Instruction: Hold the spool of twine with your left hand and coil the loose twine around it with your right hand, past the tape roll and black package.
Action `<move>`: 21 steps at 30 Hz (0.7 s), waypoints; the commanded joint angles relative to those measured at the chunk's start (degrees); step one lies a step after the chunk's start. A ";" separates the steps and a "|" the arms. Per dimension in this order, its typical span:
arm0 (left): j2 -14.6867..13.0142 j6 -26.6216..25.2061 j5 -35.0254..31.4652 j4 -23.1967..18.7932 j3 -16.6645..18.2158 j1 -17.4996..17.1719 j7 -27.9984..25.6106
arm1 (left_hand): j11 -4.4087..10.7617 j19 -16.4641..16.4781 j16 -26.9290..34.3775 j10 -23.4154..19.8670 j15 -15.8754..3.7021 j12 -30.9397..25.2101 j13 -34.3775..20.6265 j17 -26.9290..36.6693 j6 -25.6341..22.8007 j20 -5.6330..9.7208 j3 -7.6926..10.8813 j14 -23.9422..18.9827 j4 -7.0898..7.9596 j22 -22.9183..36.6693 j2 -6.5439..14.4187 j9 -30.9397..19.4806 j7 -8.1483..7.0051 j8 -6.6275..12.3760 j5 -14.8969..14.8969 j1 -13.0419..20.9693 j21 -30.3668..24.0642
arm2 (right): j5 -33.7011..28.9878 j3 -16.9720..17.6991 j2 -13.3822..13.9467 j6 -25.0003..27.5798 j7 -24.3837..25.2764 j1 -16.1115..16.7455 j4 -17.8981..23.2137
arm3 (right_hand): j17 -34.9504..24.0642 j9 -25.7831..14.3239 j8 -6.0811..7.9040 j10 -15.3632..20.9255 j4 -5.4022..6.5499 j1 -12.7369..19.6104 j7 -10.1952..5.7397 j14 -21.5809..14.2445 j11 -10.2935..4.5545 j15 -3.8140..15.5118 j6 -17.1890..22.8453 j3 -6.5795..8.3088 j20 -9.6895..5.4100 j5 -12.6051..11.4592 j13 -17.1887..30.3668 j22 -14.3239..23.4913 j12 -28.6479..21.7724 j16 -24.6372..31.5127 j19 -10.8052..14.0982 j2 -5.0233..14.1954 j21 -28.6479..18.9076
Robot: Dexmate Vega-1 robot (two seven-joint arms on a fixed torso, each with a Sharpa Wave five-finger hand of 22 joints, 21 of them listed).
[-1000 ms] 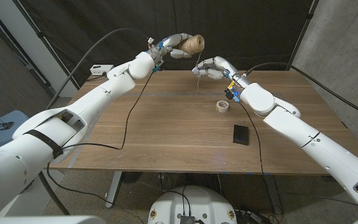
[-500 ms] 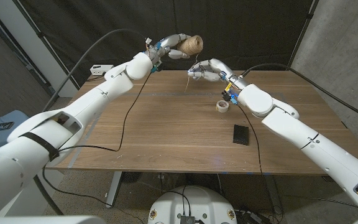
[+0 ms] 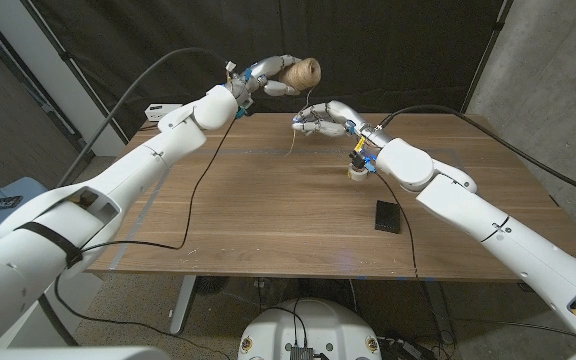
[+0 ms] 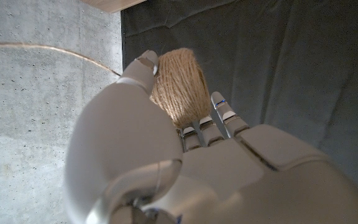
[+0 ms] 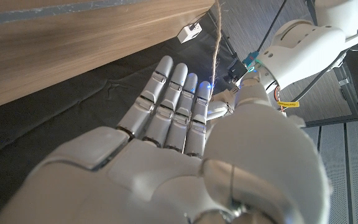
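The left hand (image 3: 266, 76) grips the tan, egg-shaped spool of jute twine (image 3: 305, 72), held in the air above the far edge of the wooden table (image 3: 268, 200), its long axis roughly level. From the spool a loose strand of twine (image 3: 303, 112) drops toward seven o'clock into the right hand (image 3: 320, 118), which appears to pinch it. So the right hand lies just below the spool and must carry the strand up around its girth. The small tape roll (image 3: 356, 172) and the flat black package (image 3: 388, 216) lie at five o'clock, the roll beneath the right wrist.
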State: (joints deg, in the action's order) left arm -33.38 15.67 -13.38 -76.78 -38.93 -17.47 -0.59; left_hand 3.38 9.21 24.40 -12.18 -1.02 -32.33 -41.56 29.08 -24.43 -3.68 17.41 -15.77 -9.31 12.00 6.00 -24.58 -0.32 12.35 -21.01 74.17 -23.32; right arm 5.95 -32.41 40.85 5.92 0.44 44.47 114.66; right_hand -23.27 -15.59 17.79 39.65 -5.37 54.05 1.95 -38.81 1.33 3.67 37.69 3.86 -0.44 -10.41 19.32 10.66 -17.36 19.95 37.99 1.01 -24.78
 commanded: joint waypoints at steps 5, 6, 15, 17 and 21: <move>-1.73 -2.38 -0.69 -4.18 1.44 -2.06 0.10 | -0.12 -0.39 0.12 -0.44 0.13 -0.06 -0.30 0.11 -0.38 -0.02 0.48 -0.26 0.38 0.09 0.55 -0.29 0.15 0.29 -0.64 -0.10 -0.28 | 0.40 -0.49 0.41 -1.07 -0.97 0.07 0.25 | -0.23 -0.46 -0.73 -1.50 -0.22 -0.80 0.41 1.72 0.60 0.03 -1.44 -0.53 0.55 -0.62 0.35 -0.04 0.32 -0.59 -1.22 0.19 0.67; -1.71 -2.45 -0.64 -4.28 1.47 -2.10 0.16 | -0.11 -0.40 0.09 -0.41 0.13 -0.05 -0.31 0.09 -0.34 -0.01 0.50 -0.27 0.39 0.09 0.57 -0.28 0.14 0.27 -0.66 -0.11 -0.28 | 0.44 -0.45 0.46 -1.08 -1.01 0.10 0.28 | -0.23 -0.49 -0.79 -1.81 -0.25 -0.82 0.41 1.95 0.64 -0.09 -1.56 -0.53 0.59 -0.64 0.38 -0.04 0.42 -0.68 -1.26 0.20 0.70; -1.81 -3.19 -1.16 -5.60 1.64 -2.70 -0.13 | -0.15 -0.42 0.14 -0.41 0.16 -0.02 -0.33 0.12 -0.27 0.00 0.45 -0.31 0.33 0.09 0.49 -0.28 0.15 0.22 -0.66 -0.10 -0.31 | 0.59 -0.12 1.07 -1.59 -1.40 0.44 0.46 | -0.19 -0.66 -1.46 -3.29 -0.34 -1.08 0.84 3.38 1.08 -1.02 -2.87 -0.58 1.36 -0.72 0.59 -0.05 0.84 -1.24 -2.42 0.34 1.32; -1.79 -3.37 -1.05 -5.76 1.76 -2.84 -0.19 | -0.10 -0.41 0.10 -0.38 0.10 0.00 -0.34 0.09 -0.33 0.01 0.46 -0.29 0.35 0.08 0.50 -0.28 0.06 0.24 -0.66 -0.13 -0.32 | 0.75 -0.14 1.17 -1.64 -1.77 0.34 0.41 | -0.18 -0.68 -1.51 -3.40 -0.33 -1.14 0.90 3.47 1.20 -1.11 -2.94 -0.59 1.39 -0.72 0.62 -0.05 0.86 -1.27 -2.44 0.36 1.34; -1.84 -3.62 -1.11 -5.96 1.87 -3.03 -0.36 | -0.15 -0.43 0.12 -0.35 0.12 0.04 -0.33 0.12 -0.35 0.01 0.46 -0.28 0.27 0.08 0.47 -0.29 0.14 0.23 -0.66 -0.04 -0.33 | 0.77 -0.25 1.26 -1.86 -2.23 0.18 0.20 | -0.18 -0.72 -1.62 -3.74 -0.32 -1.24 0.87 3.83 1.21 -1.18 -3.11 -0.60 1.43 -0.73 0.67 -0.06 0.95 -1.41 -2.67 0.45 1.48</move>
State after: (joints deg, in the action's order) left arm -34.98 12.95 -14.23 -81.48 -37.48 -19.76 -0.52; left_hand 3.38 9.21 24.40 -12.18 -1.02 -32.33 -41.82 29.08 -24.23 -3.68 17.41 -15.76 -9.31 12.00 6.03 -24.57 -0.32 12.28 -21.46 74.14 -23.31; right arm 6.46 -32.73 41.64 4.73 -0.77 44.70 114.99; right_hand -23.26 -16.11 16.30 36.28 -5.52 53.30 2.85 -35.40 2.64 2.53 34.75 3.71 1.03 -10.81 19.83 10.66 -16.52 18.67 35.55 1.31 -23.46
